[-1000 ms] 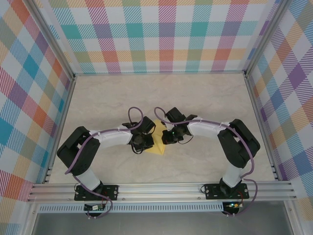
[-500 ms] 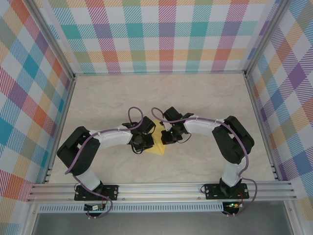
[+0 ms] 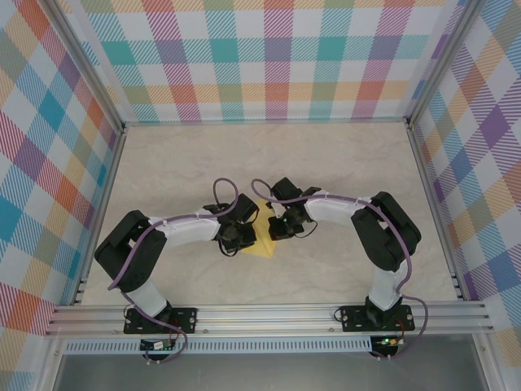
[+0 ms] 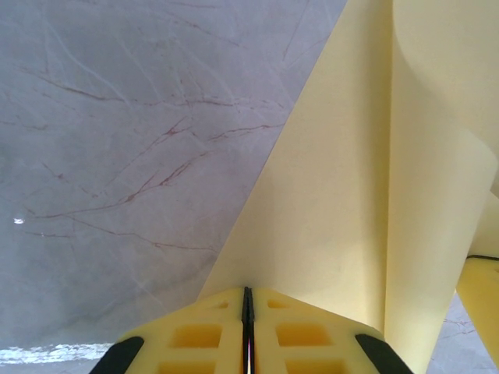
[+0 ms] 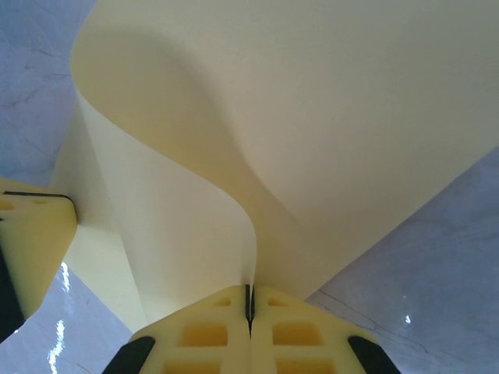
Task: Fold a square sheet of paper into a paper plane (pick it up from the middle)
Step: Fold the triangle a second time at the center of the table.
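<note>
**Now only the right jaws pinch the yellow sheet at mid-bench**

Broadly, the bench [image 3: 342, 163] is a pale, marble-patterned slab with thin reddish veins, smooth enough to catch small glints of light. Walls [image 3: 277, 57] printed in a pastel plaid close it in on the left, far and right sides.

Two arms, black and white with purple cables looped over them, bend inward from the near edge and meet at the middle of the bench. Between them is the square sheet of paper [image 3: 261, 246], thin, plain and matte yellow. Part of it lies flat on the bench, with one straight edge running diagonally across the marble in the left wrist view [image 4: 327, 218]. Another part rises off the surface in a smooth, uncreased curl [image 5: 312, 117].

The left gripper [image 4: 247, 312] has its yellow, grid-moulded jaws pressed fully together, with the sheet lying flat beneath their tips. The right gripper [image 5: 249, 308] differs: its jaws are closed tight on the paper just where the curl sweeps up. From above, the two grippers [image 3: 248, 238] [image 3: 273, 230] sit just beside each other.
</note>
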Tool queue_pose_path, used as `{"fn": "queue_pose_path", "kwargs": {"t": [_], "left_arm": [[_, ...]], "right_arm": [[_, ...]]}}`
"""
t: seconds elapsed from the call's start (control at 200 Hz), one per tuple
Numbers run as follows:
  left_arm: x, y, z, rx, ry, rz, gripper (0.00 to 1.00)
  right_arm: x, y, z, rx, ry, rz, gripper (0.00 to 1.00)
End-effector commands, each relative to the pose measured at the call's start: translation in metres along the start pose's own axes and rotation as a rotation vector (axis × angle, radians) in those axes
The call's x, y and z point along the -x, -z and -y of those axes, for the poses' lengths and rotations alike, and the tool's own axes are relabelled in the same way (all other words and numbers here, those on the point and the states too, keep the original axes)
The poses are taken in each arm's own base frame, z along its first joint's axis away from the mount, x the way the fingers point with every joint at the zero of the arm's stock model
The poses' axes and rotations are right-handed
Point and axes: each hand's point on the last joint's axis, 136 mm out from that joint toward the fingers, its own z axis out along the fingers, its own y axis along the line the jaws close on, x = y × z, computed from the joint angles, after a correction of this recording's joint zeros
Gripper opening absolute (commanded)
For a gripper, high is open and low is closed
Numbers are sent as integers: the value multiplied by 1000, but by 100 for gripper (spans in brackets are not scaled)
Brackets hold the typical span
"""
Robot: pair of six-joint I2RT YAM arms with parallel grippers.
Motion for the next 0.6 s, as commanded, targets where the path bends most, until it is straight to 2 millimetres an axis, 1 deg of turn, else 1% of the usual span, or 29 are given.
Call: {"fn": "queue_pose_path", "kwargs": {"t": [0.0,0.3,0.465,0.595], "left_arm": [[-11,-7,-21,87,-3,-28,10],[-9,-4,-20,95,-16,-25,10],[-10,-6,-21,94,-17,-30,10],[-11,-7,-21,91,-15,-33,10]], "right_arm": [[3,3,1,-11,-5,0,1],[4,3,2,-18,-7,-1,1],[4,2,5,-34,-14,-12,1],[4,2,3,-26,-17,-9,2]]}}
